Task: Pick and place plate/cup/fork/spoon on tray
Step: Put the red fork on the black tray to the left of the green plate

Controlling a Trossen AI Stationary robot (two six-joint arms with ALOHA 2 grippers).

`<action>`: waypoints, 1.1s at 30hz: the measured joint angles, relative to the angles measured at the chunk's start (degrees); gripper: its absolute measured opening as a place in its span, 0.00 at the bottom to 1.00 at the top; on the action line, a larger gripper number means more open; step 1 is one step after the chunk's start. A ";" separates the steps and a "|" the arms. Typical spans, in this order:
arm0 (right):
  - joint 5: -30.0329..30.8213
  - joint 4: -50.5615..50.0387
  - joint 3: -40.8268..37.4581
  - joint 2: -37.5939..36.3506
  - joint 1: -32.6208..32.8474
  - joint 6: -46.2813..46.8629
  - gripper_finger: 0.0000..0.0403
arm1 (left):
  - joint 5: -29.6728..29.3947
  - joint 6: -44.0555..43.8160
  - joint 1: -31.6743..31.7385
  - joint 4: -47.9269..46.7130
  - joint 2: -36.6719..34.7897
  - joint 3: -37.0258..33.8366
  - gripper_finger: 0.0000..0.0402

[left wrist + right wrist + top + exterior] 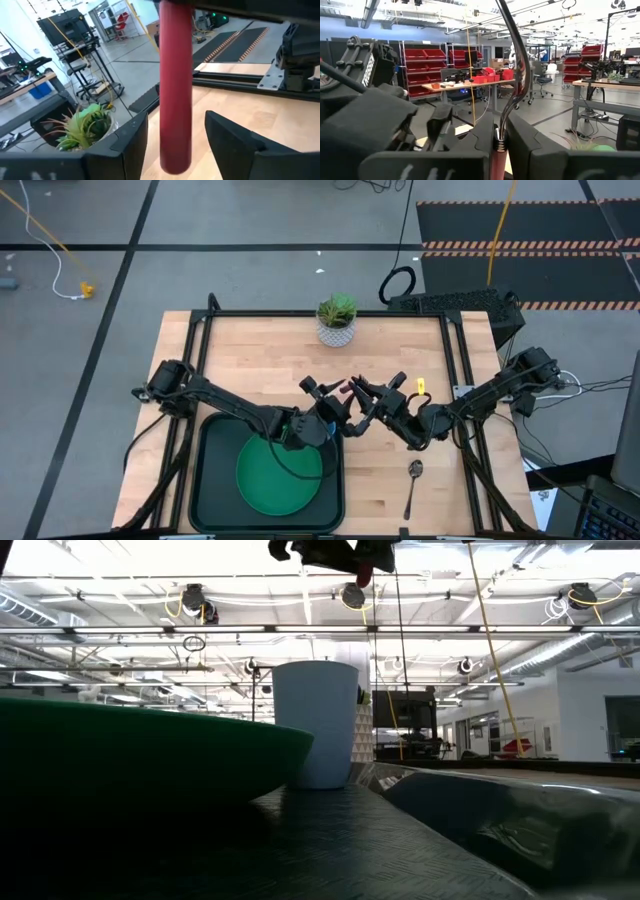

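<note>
Plate [140, 755] looms low — cup [316, 723] clearly visible only there.

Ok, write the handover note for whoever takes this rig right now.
Right gripper: shut on the fork, held in the air above the table.
Left gripper: open, fingers either side of the fork's red handle, not clamped.
Done: plate on the tray, cup standing beside it.
Left: place the fork, then the spoon, which lies on the table right of the tray.
</note>
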 joint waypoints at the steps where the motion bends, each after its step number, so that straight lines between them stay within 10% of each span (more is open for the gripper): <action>1: 0.01 0.02 0.00 0.00 0.00 0.11 0.04 | -0.12 0.11 -0.03 0.03 0.00 0.00 0.48; 13: 0.26 -1.26 0.00 0.00 -0.02 0.98 0.04 | -0.32 1.51 0.02 0.07 -0.02 0.00 0.21; 33: -0.10 -2.14 0.00 -0.01 0.01 -0.43 0.22 | -0.17 1.73 -1.02 -0.15 -0.02 0.00 0.22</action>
